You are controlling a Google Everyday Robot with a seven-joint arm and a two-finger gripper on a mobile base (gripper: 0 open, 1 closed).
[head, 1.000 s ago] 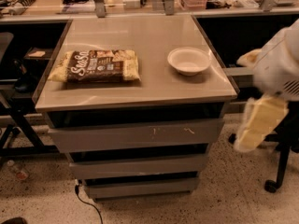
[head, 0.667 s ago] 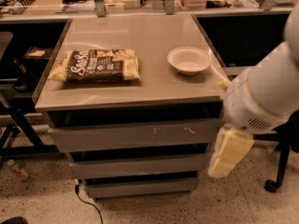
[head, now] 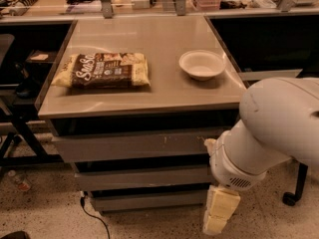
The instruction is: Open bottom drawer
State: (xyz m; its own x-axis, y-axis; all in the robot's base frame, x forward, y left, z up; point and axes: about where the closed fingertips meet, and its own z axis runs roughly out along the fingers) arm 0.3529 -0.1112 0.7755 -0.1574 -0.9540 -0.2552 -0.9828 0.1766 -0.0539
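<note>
Gripper (head: 219, 214) is low, down under the table's (head: 139, 106) front right corner, hanging just off the right end of the bottom drawer (head: 149, 199). Whether it is open or closed cannot be told from this angle, and nothing can be seen in its hold. The big white arm (head: 271, 133) fills the space beside that corner and covers the right ends of the two upper drawers.

The bottom drawer sits lowest beneath the table's front edge. It is the narrowest of the three grey fronts, stepped back under the mid drawer (head: 144, 177) and the wide scratched top drawer (head: 132, 146). It looks shut, with no inner floor showing. So this is the approach step, by the look of it: the reach is nearly there, the pull not yet begun. That front has no handle, so the next move likely calls for finding purchase on its side edge or top lip. Then comes a straight draw out from the table's front edge, clear of the drawer above.

Against a second ago, the gripper was up beside the table's right edge at top-drawer level. It has dropped and swung in toward the front. The snack bag (head: 102, 69) near the left edge and the bowl (head: 202, 63) near the right edge have not budged.
</note>
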